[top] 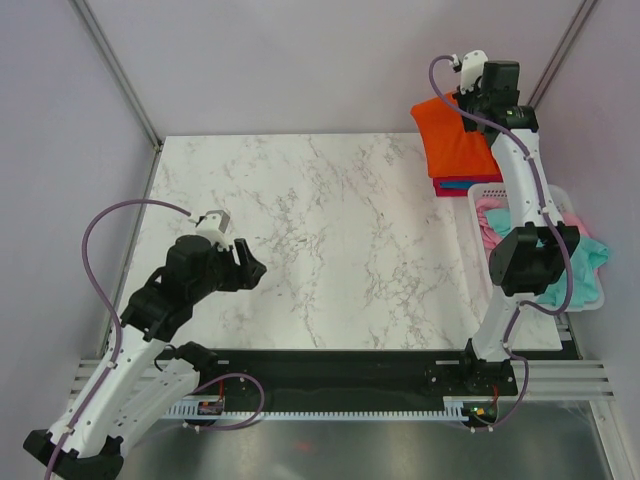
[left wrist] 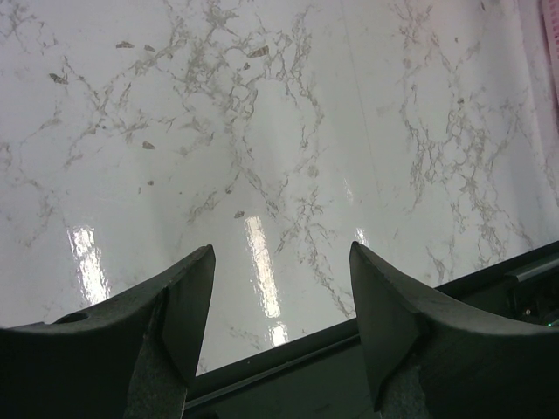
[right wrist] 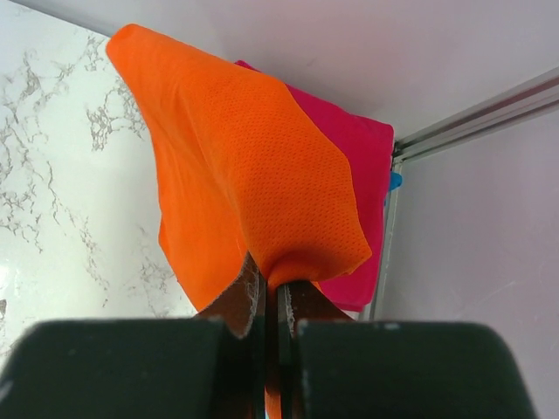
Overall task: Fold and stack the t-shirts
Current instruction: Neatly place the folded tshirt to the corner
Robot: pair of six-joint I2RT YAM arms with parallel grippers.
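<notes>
One orange-red t-shirt is clamped in the right end effector, over the magenta t-shirt. The left end effector gapes wide above the surface.

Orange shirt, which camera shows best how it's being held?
The right wrist view: the orange shirt fills the middle of the frame, its edge pinched in the right gripper, over the magenta shirt. The top external view shows it small, partly behind the arm. The left wrist view shows none of it.
</notes>
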